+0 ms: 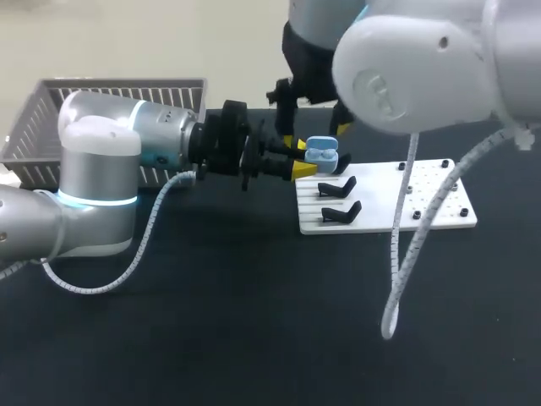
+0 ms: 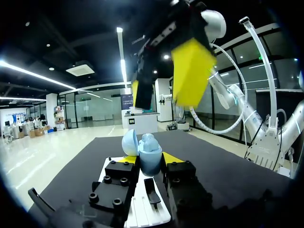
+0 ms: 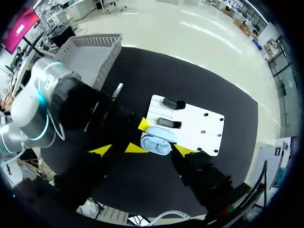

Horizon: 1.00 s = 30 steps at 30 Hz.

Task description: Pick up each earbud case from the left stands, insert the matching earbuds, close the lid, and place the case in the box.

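Note:
A light blue earbud case (image 1: 321,156) hangs above the left end of the white stand board (image 1: 423,199), and my left gripper (image 1: 301,159) is shut on its base. In the left wrist view the case (image 2: 150,159) stands between the yellow tips with its lid (image 2: 129,142) swung open and a rounded blue shape in the base. My right gripper (image 1: 314,134) hovers just above the case, open, with nothing between its fingers (image 2: 190,76). From the right wrist the case (image 3: 156,142) lies straight below my right gripper (image 3: 141,150).
Two black stands (image 1: 336,188) (image 1: 341,211) sit bare on the white board's left part; its right part carries small black screws. A grey slatted basket (image 1: 110,93) stands at the back left behind my left arm. A loose white cable (image 1: 397,254) hangs from the right arm.

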Motion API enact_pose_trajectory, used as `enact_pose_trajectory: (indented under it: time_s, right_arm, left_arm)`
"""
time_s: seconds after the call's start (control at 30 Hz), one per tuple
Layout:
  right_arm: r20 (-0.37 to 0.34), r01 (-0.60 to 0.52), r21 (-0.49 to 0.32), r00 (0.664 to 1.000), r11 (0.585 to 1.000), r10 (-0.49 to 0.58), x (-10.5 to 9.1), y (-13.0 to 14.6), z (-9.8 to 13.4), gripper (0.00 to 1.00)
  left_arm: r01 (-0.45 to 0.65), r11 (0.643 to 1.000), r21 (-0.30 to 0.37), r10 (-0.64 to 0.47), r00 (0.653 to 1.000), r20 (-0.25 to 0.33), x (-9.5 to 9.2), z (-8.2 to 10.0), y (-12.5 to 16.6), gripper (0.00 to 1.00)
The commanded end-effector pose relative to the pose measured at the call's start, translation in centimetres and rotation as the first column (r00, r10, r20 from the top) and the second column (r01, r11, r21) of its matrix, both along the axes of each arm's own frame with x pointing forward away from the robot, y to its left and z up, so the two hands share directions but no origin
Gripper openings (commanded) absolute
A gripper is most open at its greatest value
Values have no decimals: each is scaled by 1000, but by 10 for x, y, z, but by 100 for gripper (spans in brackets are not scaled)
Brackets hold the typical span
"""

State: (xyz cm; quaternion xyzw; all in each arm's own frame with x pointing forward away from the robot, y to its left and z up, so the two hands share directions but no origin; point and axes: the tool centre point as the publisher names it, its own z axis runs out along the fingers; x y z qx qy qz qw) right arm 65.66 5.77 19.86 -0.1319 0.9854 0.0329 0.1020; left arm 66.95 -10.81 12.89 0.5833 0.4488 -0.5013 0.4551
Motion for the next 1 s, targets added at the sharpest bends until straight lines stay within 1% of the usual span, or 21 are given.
enact_pose_trajectory:
  time_s: [0.03,0.07,0.13,0.17,0.2,0.23,0.27,0.3,0.33,0.37,0.4,0.43,0.47,0.57,0.73,0.9,1.0]
  right_arm:
    - [106,78,53,991,995,-84,2,-24,16,100]
    - [119,103,66,987,993,-110,6,-26,17,100]
    - [199,176,117,960,977,-196,18,-33,22,100]
    - [226,213,145,944,966,-242,26,-38,25,100]
    - [265,247,153,923,957,-280,31,-40,26,100]
    - [293,261,161,908,952,-298,36,-42,26,100]
    - [300,273,177,900,946,-316,38,-44,26,100]
    - [319,301,184,882,936,-347,44,-47,26,100]
    - [338,310,182,872,933,-355,48,-49,25,100]
    - [339,318,189,867,929,-366,52,-51,23,100]
    - [349,328,176,861,928,-370,55,-52,21,100]
    - [371,319,139,861,938,-348,58,-53,18,100]
    - [366,306,126,870,944,-331,61,-52,14,100]
    - [352,308,84,880,948,-317,68,-53,3,100]
    - [330,323,56,887,945,-323,73,-58,-7,100]
    - [308,330,38,894,943,-325,71,-64,-16,100]
    - [275,336,24,903,942,-329,70,-66,-23,100]
  left_arm:
    - [-3,1000,-2,3,1000,2,-1,0,0,0]
    - [-3,1000,-2,3,1000,2,-1,0,0,0]
    - [-3,1000,-2,3,1000,2,-1,0,0,0]
    - [-3,1000,-2,3,1000,2,-1,0,0,0]
    - [-3,1000,-2,3,1000,2,-1,0,0,0]
    - [-3,1000,-2,3,1000,2,-1,0,0,0]
    - [-3,1000,-2,3,1000,2,-1,0,0,0]
    - [-3,1000,-2,3,1000,2,-1,0,0,0]
    - [-3,1000,-2,3,1000,2,-1,0,0,0]
    - [-3,1000,-2,3,1000,2,-1,0,0,0]
    - [-3,1000,-2,3,1000,2,-1,0,0,0]
    - [-3,1000,-2,3,1000,2,-1,0,0,0]
    - [-3,1000,-2,3,1000,2,-1,0,0,0]
    - [-3,1000,-2,3,1000,2,-1,0,0,0]
    - [-3,1000,-2,3,1000,2,-1,0,0,0]
    - [-3,1000,-2,3,1000,2,-1,0,0,0]
    - [-3,1000,-2,3,1000,2,-1,0,0,0]
